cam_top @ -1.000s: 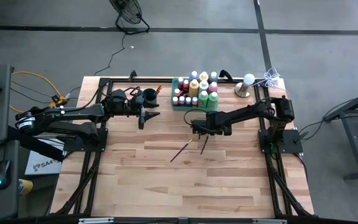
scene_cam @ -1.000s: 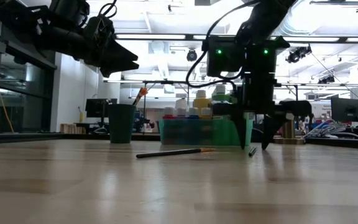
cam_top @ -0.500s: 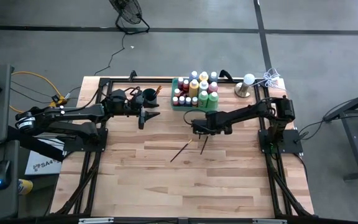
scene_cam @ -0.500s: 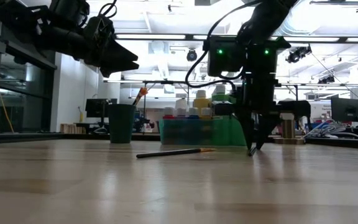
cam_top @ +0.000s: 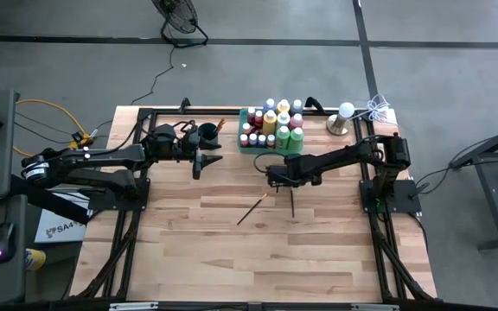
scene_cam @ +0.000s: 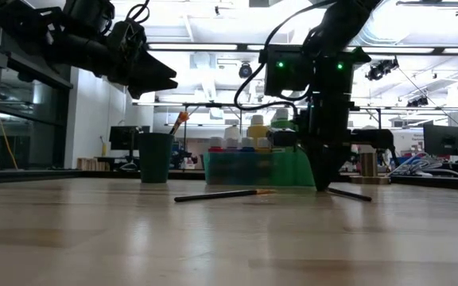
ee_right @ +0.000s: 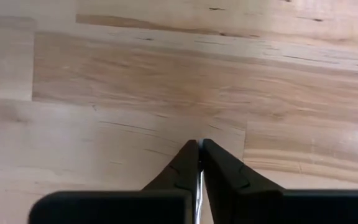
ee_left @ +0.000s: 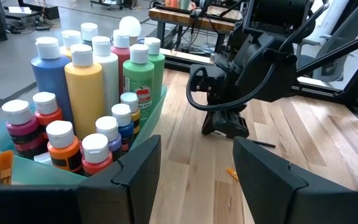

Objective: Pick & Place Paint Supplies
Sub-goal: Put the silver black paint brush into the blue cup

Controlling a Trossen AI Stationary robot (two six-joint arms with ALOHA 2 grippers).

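Our right claw (scene_cam: 323, 187) pinches a thin paintbrush (scene_cam: 348, 193) low on the desk (cam_top: 318, 250), right of the other brush (cam_top: 251, 210). We should lift slowly, keeping it level.

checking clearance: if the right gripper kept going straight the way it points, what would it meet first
The right gripper points straight down, shut on a thin paintbrush; it would meet the wooden table directly beneath almost at once.
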